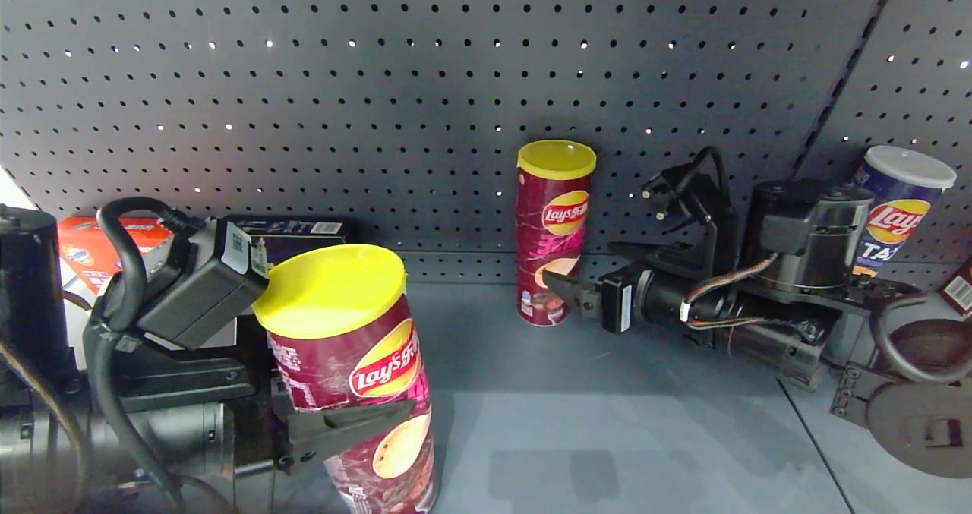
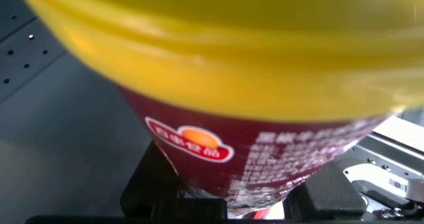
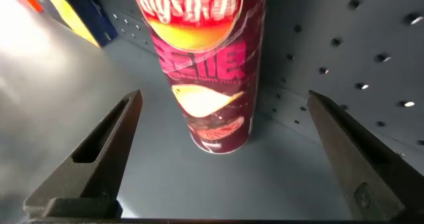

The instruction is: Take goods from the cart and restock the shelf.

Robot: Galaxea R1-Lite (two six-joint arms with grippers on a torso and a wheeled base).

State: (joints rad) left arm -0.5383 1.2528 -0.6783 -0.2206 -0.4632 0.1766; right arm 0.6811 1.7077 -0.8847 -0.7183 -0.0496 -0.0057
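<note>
At the shelf's front left a maroon chips can (image 1: 357, 377) with a yellow lid (image 2: 218, 45) is held slightly tilted, and my left gripper (image 1: 357, 419) is shut on its body (image 2: 252, 164). A second, identical chips can (image 1: 553, 233) stands upright on the grey shelf (image 1: 607, 423) against the pegboard back. My right gripper (image 1: 566, 290) sits just to its right, low down. In the right wrist view this gripper (image 3: 225, 97) is open wide. That can (image 3: 209, 71) stands ahead of the spread fingers (image 3: 126, 118), untouched.
A blue chips can (image 1: 896, 210) with a white lid stands at the back right. An orange-and-white box (image 1: 83, 248) and a dark box (image 1: 296, 229) sit at the back left. Bare shelf floor lies between the two maroon cans.
</note>
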